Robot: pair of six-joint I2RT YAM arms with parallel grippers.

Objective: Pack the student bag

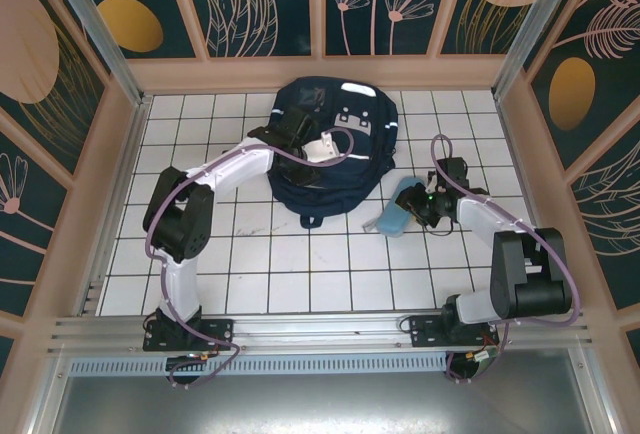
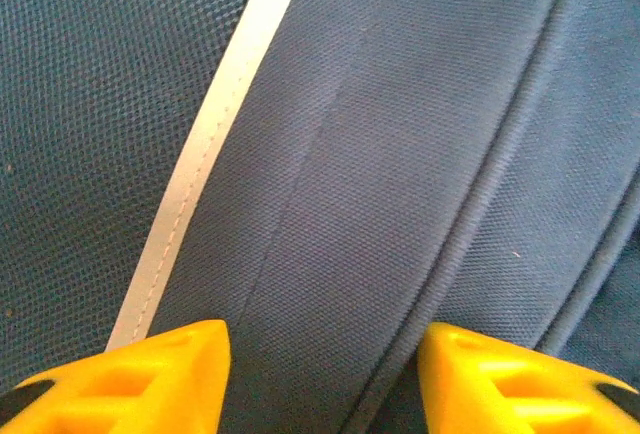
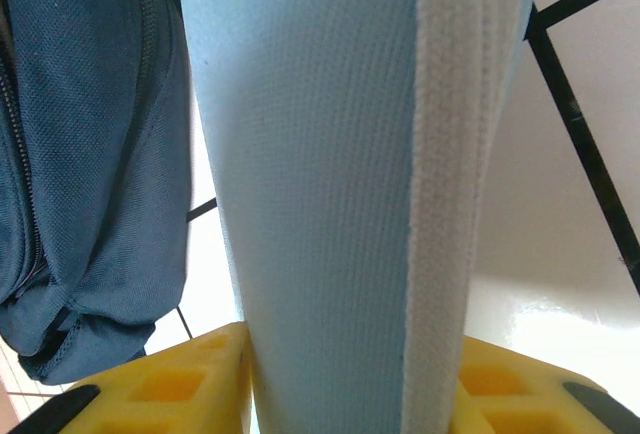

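The student bag (image 1: 300, 179), a large dark navy backpack with white reflective stripes, lies on the tiled table at centre back. My left gripper (image 1: 328, 147) is down on top of it. In the left wrist view its yellow fingertips (image 2: 325, 354) stand apart, open, on either side of a band of navy fabric (image 2: 400, 154), next to a white stripe (image 2: 215, 124). My right gripper (image 1: 408, 209) is just right of the bag's lower corner. It is shut (image 3: 350, 384) on a light blue fabric pouch (image 3: 310, 174) that has a white fuzzy edge strip. The pouch (image 1: 390, 221) points toward the bag (image 3: 90, 154).
The white tiled table (image 1: 300, 274) is fenced by raised wooden walls (image 1: 320, 72) at the back and both sides. Both arm bases sit on a metal rail (image 1: 320, 329) at the near edge. Bare tiles lie in front of the bag between the arms.
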